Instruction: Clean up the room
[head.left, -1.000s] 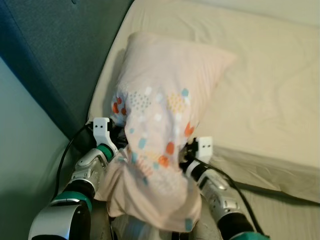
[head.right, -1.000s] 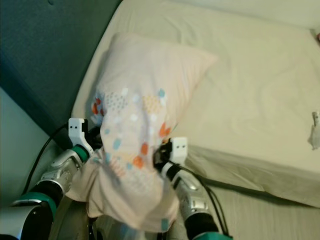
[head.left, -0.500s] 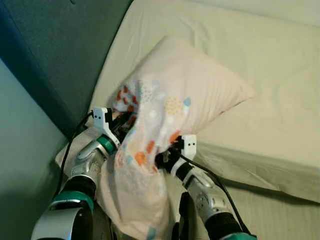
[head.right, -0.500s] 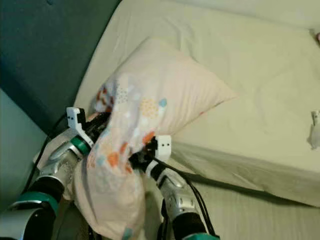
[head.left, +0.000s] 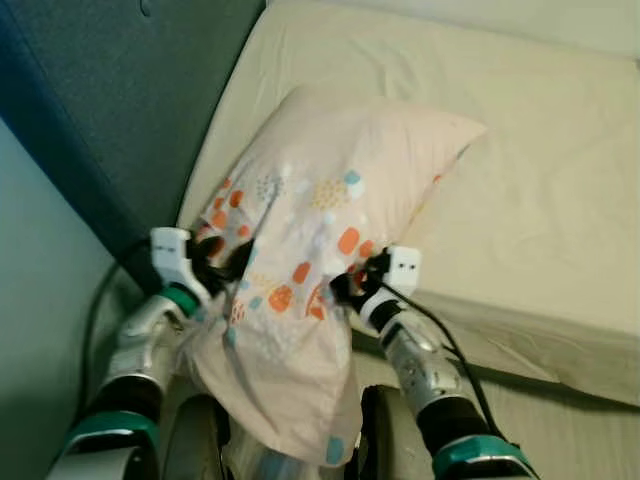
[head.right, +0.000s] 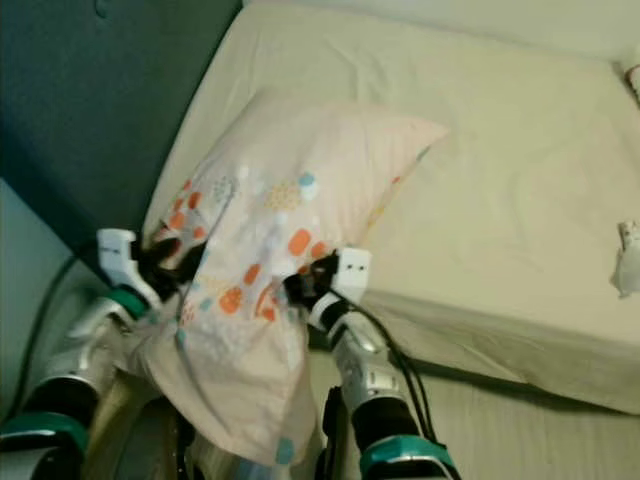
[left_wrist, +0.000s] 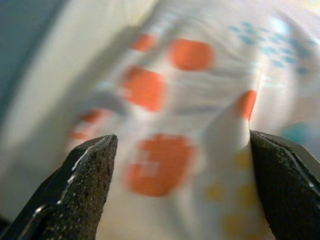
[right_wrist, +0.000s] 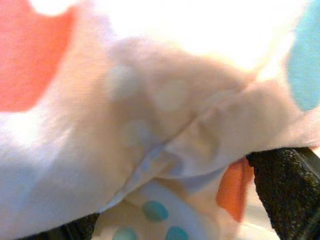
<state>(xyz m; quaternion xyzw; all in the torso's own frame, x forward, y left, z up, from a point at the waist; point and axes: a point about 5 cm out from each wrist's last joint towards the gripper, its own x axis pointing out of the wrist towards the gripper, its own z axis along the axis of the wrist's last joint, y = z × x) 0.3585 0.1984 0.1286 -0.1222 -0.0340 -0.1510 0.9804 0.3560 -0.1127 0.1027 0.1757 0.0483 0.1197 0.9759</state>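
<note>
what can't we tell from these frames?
- Left gripper and right gripper fingertips: buried in the pillow, head views.
- Small white item on the bed: too small, cropped.
- Pillow print: blurred in the left wrist view.

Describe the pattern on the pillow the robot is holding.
Pale pink pillow with orange, teal and yellow patches; clearest in the left eye view.

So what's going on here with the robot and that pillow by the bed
The robot is holding a pale pink pillow with orange and blue spots between both grippers, at the near corner of the bed. The left gripper and right gripper each have pillowcase fabric between their fingers. The pillow's top end leans over the mattress while its lower end hangs down in front of the robot, so it isn't laid flat yet.
</note>
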